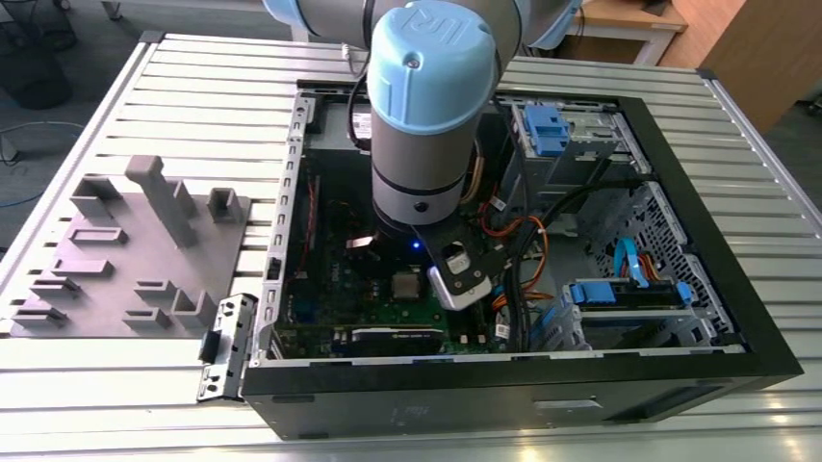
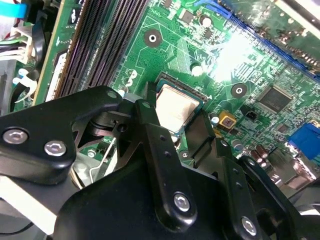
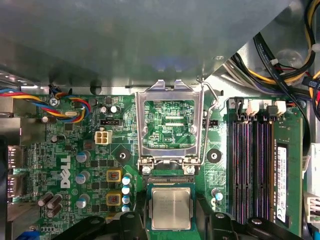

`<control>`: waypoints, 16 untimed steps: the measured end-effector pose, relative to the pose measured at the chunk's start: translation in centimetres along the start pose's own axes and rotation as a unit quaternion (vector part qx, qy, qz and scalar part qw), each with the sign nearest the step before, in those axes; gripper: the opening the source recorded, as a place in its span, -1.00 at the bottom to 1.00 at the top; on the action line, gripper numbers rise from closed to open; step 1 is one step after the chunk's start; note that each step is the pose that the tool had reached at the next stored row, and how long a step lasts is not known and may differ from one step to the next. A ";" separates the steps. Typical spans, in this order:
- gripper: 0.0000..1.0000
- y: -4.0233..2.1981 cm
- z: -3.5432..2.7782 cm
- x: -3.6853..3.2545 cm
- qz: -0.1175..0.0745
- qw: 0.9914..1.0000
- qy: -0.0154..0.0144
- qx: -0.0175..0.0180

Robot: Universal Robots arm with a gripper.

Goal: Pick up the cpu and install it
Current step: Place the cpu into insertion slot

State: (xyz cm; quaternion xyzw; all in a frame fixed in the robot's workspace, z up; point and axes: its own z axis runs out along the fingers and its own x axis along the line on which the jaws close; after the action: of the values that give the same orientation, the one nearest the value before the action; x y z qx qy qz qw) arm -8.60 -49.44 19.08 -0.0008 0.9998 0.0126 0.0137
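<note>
Jaws of the gripper (image 3: 172,220) stand just chip-wide apart, clamped on the cpu (image 3: 171,209), which is low over the socket (image 3: 170,181) beside the open load frame (image 3: 170,125). The danger is that any tilt or skew here bends socket pins. In the exterior view, cables (image 1: 546,252) crowd the arm (image 1: 424,115) at three o'clock and could snag.

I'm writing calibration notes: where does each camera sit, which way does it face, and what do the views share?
Exterior view: off the arm, high, looking down slantwise into the open case; the arm hides its middle.
First wrist view: on the arm, facing the motherboard squarely; the end effector flanks the cpu.
Second wrist view: on the arm, looking slantwise across the motherboard, over the end effector's black links.
Shared: both wrist views show the cpu, end effector and memory slots.
</note>
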 end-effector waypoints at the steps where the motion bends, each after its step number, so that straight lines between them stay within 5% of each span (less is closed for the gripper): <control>1: -0.06 0.00 0.02 0.01 0.000 1.000 0.000 0.000; 16: -0.06 -0.01 0.22 0.08 0.001 1.000 0.000 0.000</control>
State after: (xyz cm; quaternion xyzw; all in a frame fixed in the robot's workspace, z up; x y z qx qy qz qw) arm -8.67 -49.44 18.86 0.0000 0.9998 0.0125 0.0137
